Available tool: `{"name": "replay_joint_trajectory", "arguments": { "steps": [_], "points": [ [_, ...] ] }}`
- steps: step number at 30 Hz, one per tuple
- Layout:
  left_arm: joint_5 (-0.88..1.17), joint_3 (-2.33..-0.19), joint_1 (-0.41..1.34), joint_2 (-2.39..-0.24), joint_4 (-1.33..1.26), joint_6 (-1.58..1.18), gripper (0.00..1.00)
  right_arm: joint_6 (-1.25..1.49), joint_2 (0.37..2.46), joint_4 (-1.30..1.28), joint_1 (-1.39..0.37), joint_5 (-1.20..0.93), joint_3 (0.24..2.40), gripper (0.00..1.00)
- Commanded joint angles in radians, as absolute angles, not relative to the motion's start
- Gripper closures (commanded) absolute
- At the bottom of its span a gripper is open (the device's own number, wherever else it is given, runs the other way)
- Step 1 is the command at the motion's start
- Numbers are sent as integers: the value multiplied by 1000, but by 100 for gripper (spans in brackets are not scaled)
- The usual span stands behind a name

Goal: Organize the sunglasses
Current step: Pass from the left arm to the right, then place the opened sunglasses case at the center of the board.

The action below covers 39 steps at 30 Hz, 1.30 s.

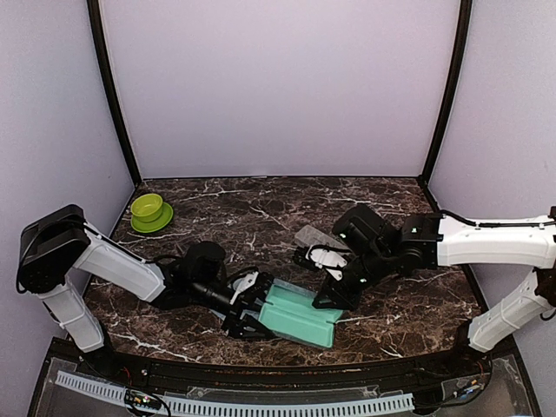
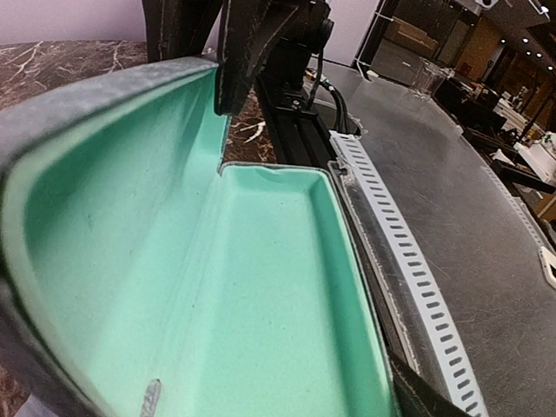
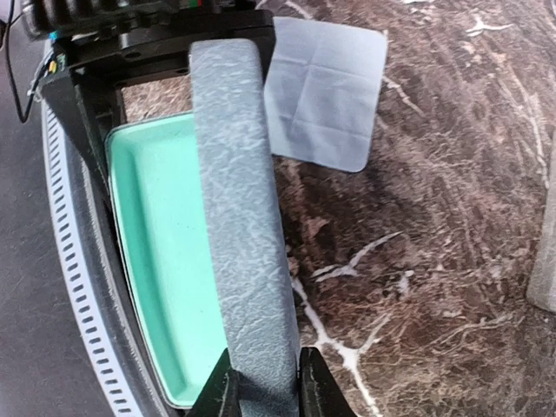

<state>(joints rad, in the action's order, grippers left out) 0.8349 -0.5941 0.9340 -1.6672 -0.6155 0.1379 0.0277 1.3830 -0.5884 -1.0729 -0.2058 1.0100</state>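
Note:
A grey case (image 1: pixel 300 317) lies open near the table's front edge, its teal lining up. My right gripper (image 3: pixel 265 387) is shut on the end of the case's grey lid (image 3: pixel 239 217) and holds it upright; it also shows in the top view (image 1: pixel 333 298). My left gripper (image 1: pixel 246 311) is at the case's left end and seems to grip it. The left wrist view shows the empty teal inside (image 2: pixel 261 287). The sunglasses are not in view.
A pale cloth (image 3: pixel 326 91) lies flat beyond the case's far end. A second grey case (image 1: pixel 311 234) lies behind the open one. A green bowl (image 1: pixel 149 211) sits at the back left. The table's front rail (image 2: pixel 408 261) runs right beside the case.

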Motion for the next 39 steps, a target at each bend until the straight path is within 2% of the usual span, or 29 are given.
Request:
{"name": "replay_joint_trajectory", "arguments": {
  "steps": [1,4,10,14,16,19,23,26,28,33,39],
  "points": [
    [866,-638,933,-1685,-656,157,100,44,1397,-581,-1083,-146,1026,88],
    [870,-651,933,-1709,-657,156,99,46,1397,-589,-1083,-113,1023,90],
    [874,-661,924,-1746,-682,143,85,51,1388,-606,-1083,-89,1017,91],
    [856,-657,919,-1753,-692,139,64,61,1398,-641,-1083,-52,1028,91],
    [830,-649,916,-1744,-691,142,47,63,1400,-655,-1083,-18,1028,92],
    [778,-621,911,-1720,-703,151,29,67,1406,-669,-1076,29,1025,92],
    [717,-592,897,-1688,-704,152,18,65,1422,-687,-1066,64,1029,92],
    [701,-582,893,-1682,-702,151,15,60,1427,-684,-1063,60,1034,93],
    [698,-584,893,-1687,-698,145,3,57,1422,-677,-1062,43,1036,93],
    [667,-573,892,-1680,-710,124,1,63,1424,-683,-1057,72,1044,93],
    [450,-531,891,-1578,-680,109,1,77,1477,-687,-1024,194,1066,91]
  ]
}}
